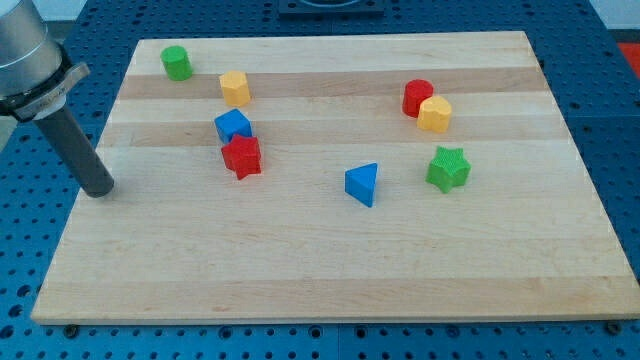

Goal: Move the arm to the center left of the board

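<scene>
My tip (99, 188) rests at the left edge of the wooden board (330, 270), about mid-height. It touches no block. The nearest blocks are a red star (242, 157) and a blue cube (233, 126) touching it from above, both well to the tip's right. A green cylinder (177, 62) sits at the top left and a yellow block (235, 88) right of it. A blue triangular block (363, 184) lies near the middle. On the right are a red cylinder (417, 96) touching a yellow block (435, 114), and a green star (448, 168).
The dark rod (70, 140) slants up to the arm's grey housing (25, 50) at the view's top left. A blue perforated table (620, 120) surrounds the board.
</scene>
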Tool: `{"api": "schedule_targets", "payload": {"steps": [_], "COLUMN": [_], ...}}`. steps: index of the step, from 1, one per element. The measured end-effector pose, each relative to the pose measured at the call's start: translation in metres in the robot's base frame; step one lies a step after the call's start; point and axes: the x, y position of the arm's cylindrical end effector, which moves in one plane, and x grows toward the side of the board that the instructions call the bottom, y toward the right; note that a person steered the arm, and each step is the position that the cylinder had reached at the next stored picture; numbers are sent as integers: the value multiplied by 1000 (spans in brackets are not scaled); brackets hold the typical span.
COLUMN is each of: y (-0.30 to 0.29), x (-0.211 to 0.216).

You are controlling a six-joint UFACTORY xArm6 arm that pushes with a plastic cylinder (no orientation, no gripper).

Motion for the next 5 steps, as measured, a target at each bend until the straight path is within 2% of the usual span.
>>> {"api": "schedule_targets", "payload": {"steps": [5], "y": [-29], "x": [-16]}}
